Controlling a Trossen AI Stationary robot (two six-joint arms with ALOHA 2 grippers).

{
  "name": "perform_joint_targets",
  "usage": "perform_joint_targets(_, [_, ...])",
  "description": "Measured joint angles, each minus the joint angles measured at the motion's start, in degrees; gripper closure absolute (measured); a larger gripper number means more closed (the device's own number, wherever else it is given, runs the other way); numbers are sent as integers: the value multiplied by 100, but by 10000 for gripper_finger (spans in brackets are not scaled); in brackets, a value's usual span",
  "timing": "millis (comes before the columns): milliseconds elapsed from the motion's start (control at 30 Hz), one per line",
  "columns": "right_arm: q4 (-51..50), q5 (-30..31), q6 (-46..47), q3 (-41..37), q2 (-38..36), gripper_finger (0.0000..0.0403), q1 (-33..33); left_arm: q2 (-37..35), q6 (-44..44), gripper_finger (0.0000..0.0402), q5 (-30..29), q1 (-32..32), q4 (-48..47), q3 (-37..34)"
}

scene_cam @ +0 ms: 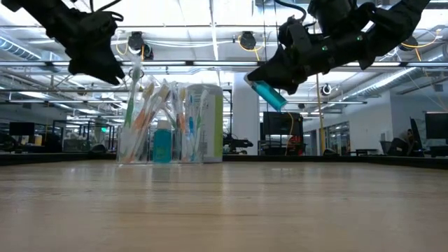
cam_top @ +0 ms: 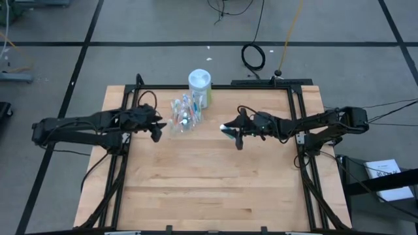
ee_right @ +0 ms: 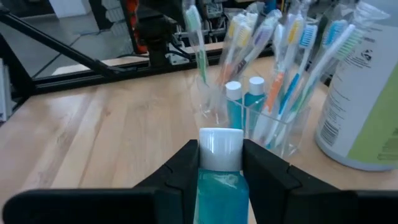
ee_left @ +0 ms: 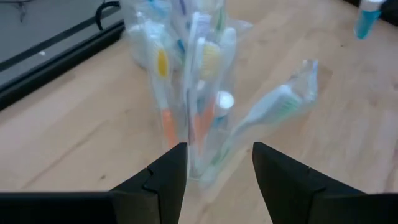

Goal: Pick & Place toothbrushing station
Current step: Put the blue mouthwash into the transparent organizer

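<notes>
Left gripper [cam_top: 157, 131], fingers apart and empty, hovers just beside the clear cup [cam_top: 181, 123] of toothbrushes [cam_top: 185, 109] near the canister [cam_top: 200, 88]. Right gripper [cam_top: 234, 132] pinches a mouthwash bottle [scene_cam: 269, 94] aloft; light, slippery and squashy, it is probably best held below the cap.

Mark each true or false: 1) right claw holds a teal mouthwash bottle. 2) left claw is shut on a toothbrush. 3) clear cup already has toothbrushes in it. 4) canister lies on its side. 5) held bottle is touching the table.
1) True. The right claw is shut on a teal mouthwash bottle with a white cap.
2) False. The left claw is open, empty, close to the cup.
3) True. The clear cup holds toothbrushes and two teal bottles.
4) False. The canister stands upright just behind the cup.
5) False. In the low view the bottle hangs in the air, well above the table.
</notes>
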Motion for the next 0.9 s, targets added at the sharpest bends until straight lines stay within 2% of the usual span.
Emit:
perform_joint_targets(200, [73,0,-39,0,0,305,19,-406,263,213,34,-1,-116,0])
perform_joint_targets(367, [622,7,-67,2,-2,305,142,-338,315,213,1426,-224,-41,-18])
perform_joint_targets(500, [957,9,-393,9,-2,305,335,-2,41,213,1634,-646,499,-167])
perform_joint_targets(600, [1181,16,-575,9,-2,305,514,400,-227,213,1346,-993,1289,-240])
perform_joint_targets(667, [1328,18,-635,9,-2,305,642,745,-103,213,1139,-1214,1926,-278])
perform_joint_targets(900, [2181,23,-833,10,222,305,918,2457,630,213,868,-1538,5110,-203])
